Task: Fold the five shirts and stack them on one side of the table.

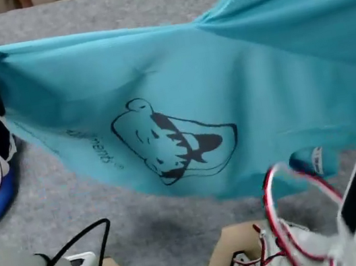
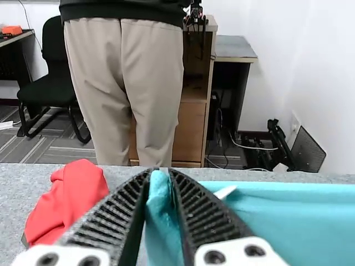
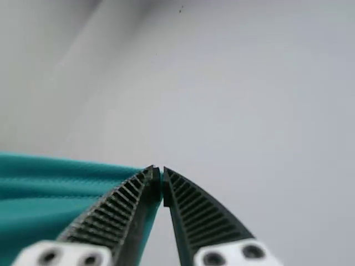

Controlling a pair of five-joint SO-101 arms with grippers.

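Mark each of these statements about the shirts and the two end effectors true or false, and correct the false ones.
1. The left end effector is shut on the teal shirt. True.
2. The right end effector is open and holds nothing. False: it is shut on an edge of the teal shirt.
3. A red shirt lies crumpled on the grey table beyond the left end effector. True.
4. The teal shirt lies folded flat on the table. False: it hangs spread out between the two end effectors, unfolded.
5. The teal shirt's dark print faces the high camera. True.
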